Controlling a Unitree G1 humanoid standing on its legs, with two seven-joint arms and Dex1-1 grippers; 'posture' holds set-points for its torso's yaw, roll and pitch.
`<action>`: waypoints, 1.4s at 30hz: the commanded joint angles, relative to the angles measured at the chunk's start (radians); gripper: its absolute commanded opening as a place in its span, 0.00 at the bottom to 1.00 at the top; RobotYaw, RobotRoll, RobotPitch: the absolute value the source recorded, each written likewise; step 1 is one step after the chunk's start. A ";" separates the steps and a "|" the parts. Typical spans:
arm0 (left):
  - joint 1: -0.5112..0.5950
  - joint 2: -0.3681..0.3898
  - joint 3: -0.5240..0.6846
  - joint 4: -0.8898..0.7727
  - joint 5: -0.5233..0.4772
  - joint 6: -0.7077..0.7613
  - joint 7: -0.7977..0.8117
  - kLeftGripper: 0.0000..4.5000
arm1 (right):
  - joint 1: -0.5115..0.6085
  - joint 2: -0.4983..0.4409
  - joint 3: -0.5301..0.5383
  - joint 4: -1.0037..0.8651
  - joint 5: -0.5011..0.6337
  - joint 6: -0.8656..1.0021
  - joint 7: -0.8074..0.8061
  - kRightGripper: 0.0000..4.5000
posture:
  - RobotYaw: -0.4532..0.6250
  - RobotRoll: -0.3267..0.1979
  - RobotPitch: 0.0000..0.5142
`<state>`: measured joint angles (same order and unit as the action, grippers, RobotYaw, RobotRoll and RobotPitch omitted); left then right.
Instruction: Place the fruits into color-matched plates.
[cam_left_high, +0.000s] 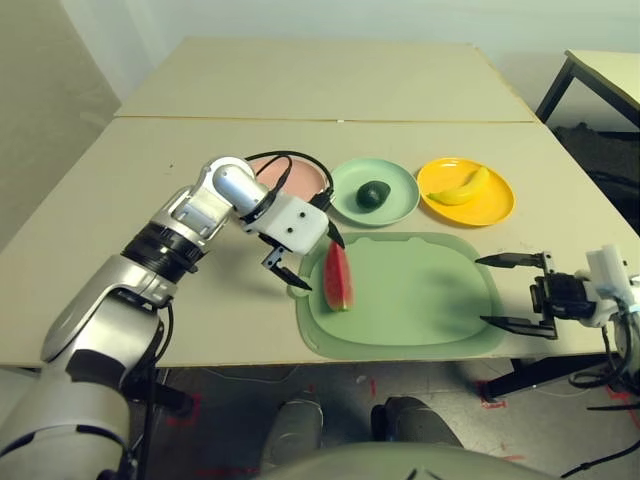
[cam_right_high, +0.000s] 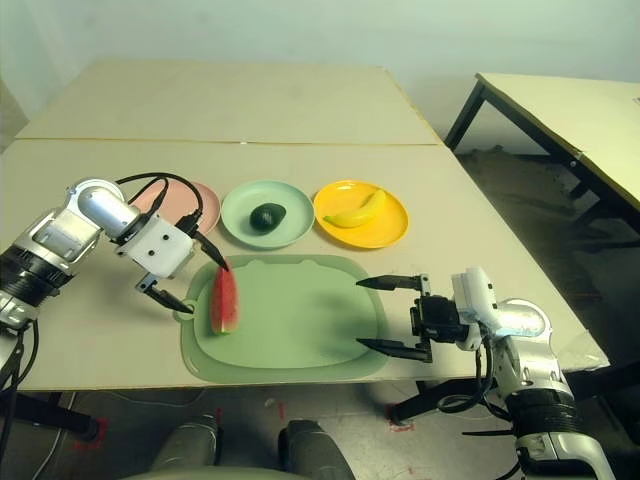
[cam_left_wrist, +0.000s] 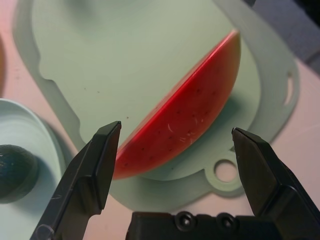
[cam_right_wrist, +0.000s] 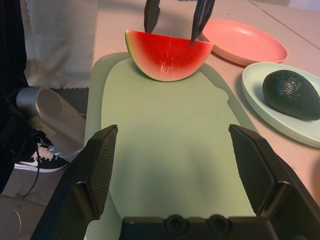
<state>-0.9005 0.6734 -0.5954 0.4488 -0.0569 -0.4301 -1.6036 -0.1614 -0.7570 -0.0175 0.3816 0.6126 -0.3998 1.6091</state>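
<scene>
Counter (cam_left_high: 120, 190) carries a pale green mat (cam_left_high: 420, 300) at its near edge, with pink plate (cam_left_high: 300, 178), mint green plate (cam_left_high: 395, 200) holding the avocado (cam_left_high: 373, 194), and yellow plate (cam_left_high: 490, 205) holding the banana (cam_left_high: 460, 187) just behind. Watermelon wedge (cam_left_high: 338, 276) stands on the mat's left end, just beyond the tips of the spread fingers of the left gripper (cam_left_high: 305, 262). Right gripper (cam_left_high: 508, 291) hangs released at the mat's right end.

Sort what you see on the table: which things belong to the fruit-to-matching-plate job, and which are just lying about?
Job: watermelon wedge, avocado, banana, pink plate, mint green plate, yellow plate.

Lying about: pale green mat.
</scene>
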 joint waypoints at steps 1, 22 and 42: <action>0.000 -0.026 -0.004 0.045 0.065 -0.048 -0.005 1.00 | 0.006 0.009 -0.014 -0.004 -0.028 0.000 0.005 0.99 | 0.41 0.62 0.07; 0.081 -0.102 -0.009 0.140 0.211 -0.125 0.077 0.66 | 0.029 0.025 -0.059 -0.011 -0.064 0.033 -0.007 1.00 | 0.41 0.62 0.07; -0.028 -0.014 0.134 0.275 0.185 -0.096 0.085 0.46 | 0.050 0.074 -0.107 -0.127 -0.036 0.181 -0.173 1.00 | 0.42 0.62 0.07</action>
<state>-0.9145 0.6449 -0.4829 0.6806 0.1130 -0.5158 -1.5369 -0.1226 -0.6958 -0.1058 0.2926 0.5607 -0.2562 1.4679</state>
